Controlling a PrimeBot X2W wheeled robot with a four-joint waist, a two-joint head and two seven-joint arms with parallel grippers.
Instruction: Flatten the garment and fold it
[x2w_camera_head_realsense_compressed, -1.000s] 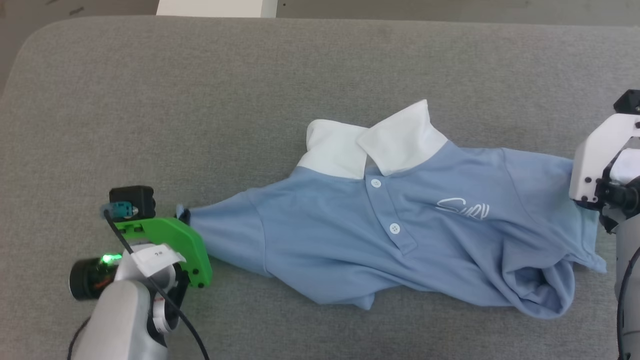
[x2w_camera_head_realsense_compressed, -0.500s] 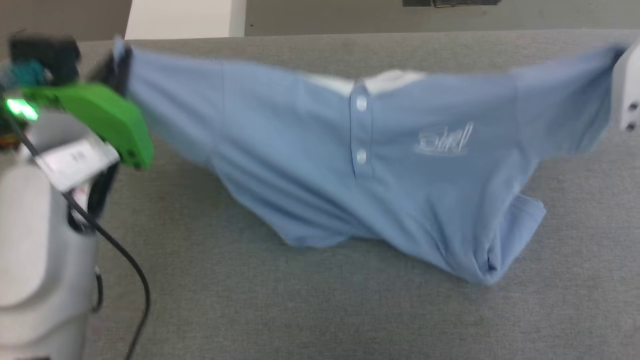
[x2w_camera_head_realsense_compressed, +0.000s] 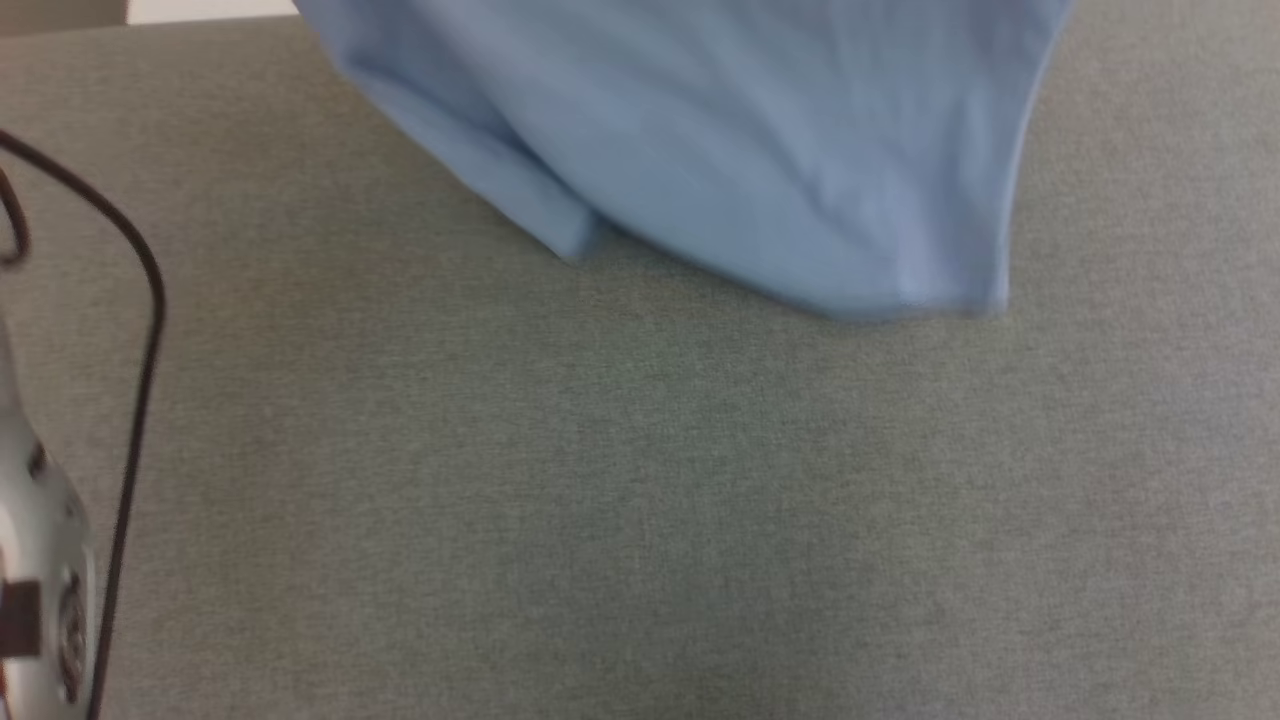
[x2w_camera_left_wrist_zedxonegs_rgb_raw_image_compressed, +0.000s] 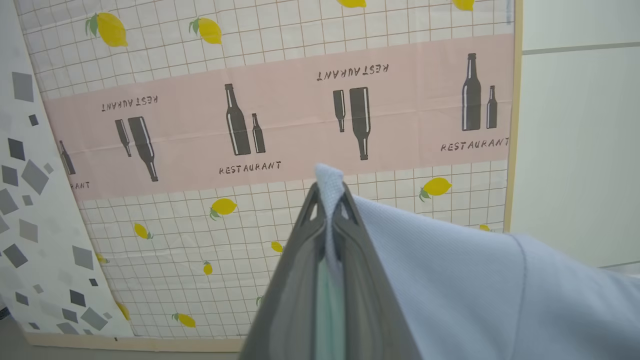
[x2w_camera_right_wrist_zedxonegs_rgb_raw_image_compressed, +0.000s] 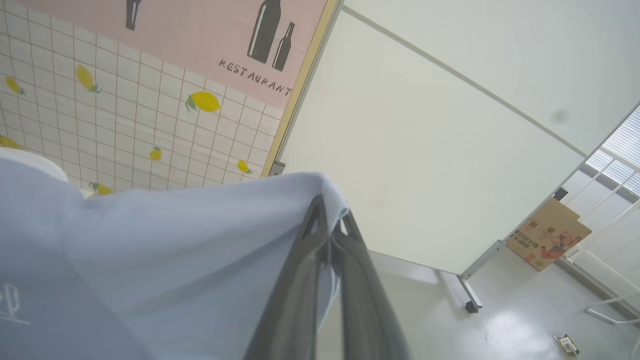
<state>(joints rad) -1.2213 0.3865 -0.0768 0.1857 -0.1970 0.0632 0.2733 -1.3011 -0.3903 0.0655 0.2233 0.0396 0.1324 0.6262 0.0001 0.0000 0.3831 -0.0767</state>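
Garment (x2w_camera_head_realsense_compressed: 720, 150), a light blue short-sleeved polo shirt of fine knit cloth, hangs in the air over the far half of the grey fabric-covered table (x2w_camera_head_realsense_compressed: 600, 500). Nearest the robot, at the table's near left corner, a silver forearm (x2w_camera_head_realsense_compressed: 40, 600) and one black cable (x2w_camera_head_realsense_compressed: 140, 330) show. Beyond them the shirt's lower hem dips closest to the table toward the far right. The head view is too blurred to tell whether it touches.

The left gripper (x2w_camera_left_wrist_zedxonegs_rgb_raw_image_compressed: 330, 192) has its two dark fingers clamped tight on one edge of blue cloth, which peeks above the tips and runs off to that view's right past a seam. The right gripper (x2w_camera_right_wrist_zedxonegs_rgb_raw_image_compressed: 330, 212) is likewise pinched closed on the opposite edge, with the cloth spreading to that view's left, where a scrap of white collar (x2w_camera_right_wrist_zedxonegs_rgb_raw_image_compressed: 30, 165) and part of a white logo (x2w_camera_right_wrist_zedxonegs_rgb_raw_image_compressed: 10, 300) show.

So the shirt's long axis runs from one set of jaws to the other, with the body hanging below and between them. Neither arm is nearer, as each holds its own end. Laying it flat probably calls for lowering both ends evenly.

Count: one garment, two grippers, one cable. Far behind stand a lemon-and-bottle patterned backdrop (x2w_camera_left_wrist_zedxonegs_rgb_raw_image_compressed: 250, 125) and a white panel (x2w_camera_right_wrist_zedxonegs_rgb_raw_image_compressed: 425, 150).
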